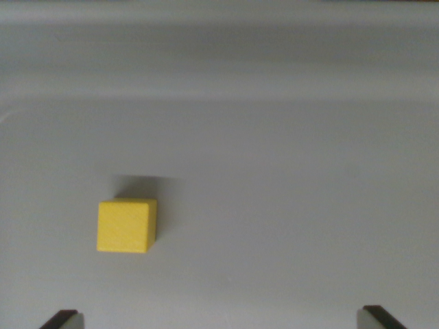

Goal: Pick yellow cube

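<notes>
You are looking straight down from the wrist at a pale grey surface [288, 205], and the yellow cube [126, 225] is your one landmark; it sits flat on that surface, in the lower part of the wrist view's left half, its top face turned toward you and a narrow darker side face showing on its right edge; a soft shadow [147, 185] lies just beyond the cube, touching its far edge and trailing a little to the wrist view's right. The gripper [221, 321] shows only as two dark fingertips at the bottom edge of the view — one [63, 319] below the cube and slightly to its left, the other [379, 318] far off to the cube's right; they stand wide apart with bare surface between them, so the claw is spread open and holds nothing. The cube is clear of both tips, touching neither; it lies nearer the left tip than the right, and well to the left of the midline between them — above the gap rather than inside it. Beyond the cube, toward the top of the view, the surface fades into blurred lighter and darker bands [219, 48]; you cannot tell what they are.
</notes>
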